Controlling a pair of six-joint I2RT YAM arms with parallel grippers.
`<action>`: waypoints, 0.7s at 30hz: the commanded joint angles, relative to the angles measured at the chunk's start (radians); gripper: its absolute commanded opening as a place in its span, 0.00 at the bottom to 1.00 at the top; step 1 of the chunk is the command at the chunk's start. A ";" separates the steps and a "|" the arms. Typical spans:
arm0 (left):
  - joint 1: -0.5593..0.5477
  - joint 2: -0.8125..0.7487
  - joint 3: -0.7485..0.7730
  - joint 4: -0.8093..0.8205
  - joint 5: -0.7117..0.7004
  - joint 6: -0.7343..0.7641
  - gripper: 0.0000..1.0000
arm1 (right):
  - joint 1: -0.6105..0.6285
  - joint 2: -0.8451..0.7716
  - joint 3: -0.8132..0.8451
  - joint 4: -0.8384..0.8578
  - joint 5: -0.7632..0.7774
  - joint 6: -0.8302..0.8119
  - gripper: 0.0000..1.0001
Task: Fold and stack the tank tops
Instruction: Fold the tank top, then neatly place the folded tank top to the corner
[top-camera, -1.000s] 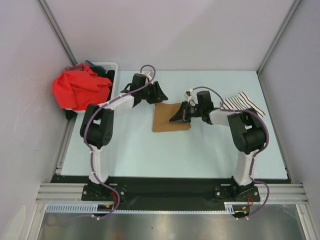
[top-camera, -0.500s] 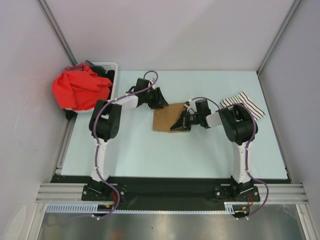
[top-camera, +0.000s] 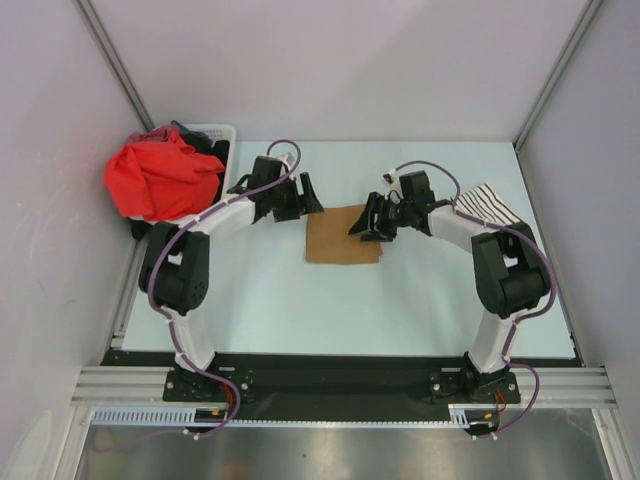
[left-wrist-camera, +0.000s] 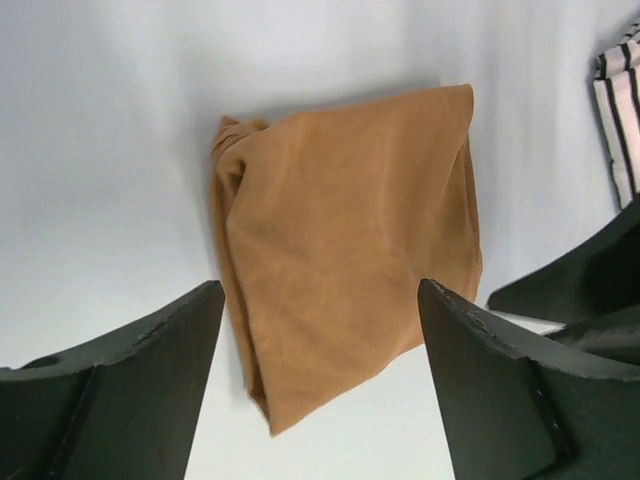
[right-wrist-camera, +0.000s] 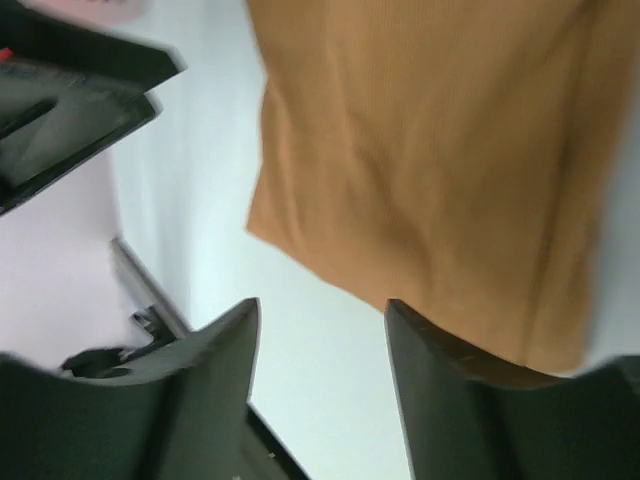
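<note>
Folded tank top (top-camera: 343, 235) centre; second tank top (top-camera: 487, 203) right; basket (top-camera: 222, 131) left.

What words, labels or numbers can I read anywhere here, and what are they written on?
No text can be read in any view.
tan tank top: plain, no print.
striped tank top: only thin black stripes, no lettering.
red cloth and laundry basket: no writing visible.
left arm and right arm: no legible label; any marking is too small to tell.
</note>
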 joint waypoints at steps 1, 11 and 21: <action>-0.017 -0.101 -0.052 -0.055 -0.142 0.050 0.85 | -0.003 -0.051 0.081 -0.217 0.218 -0.124 0.59; -0.081 -0.015 -0.050 -0.055 -0.187 0.024 0.83 | 0.009 0.079 0.305 -0.429 0.572 -0.193 0.57; -0.106 0.074 -0.033 -0.050 -0.210 0.007 0.81 | 0.054 0.250 0.415 -0.446 0.576 -0.209 0.64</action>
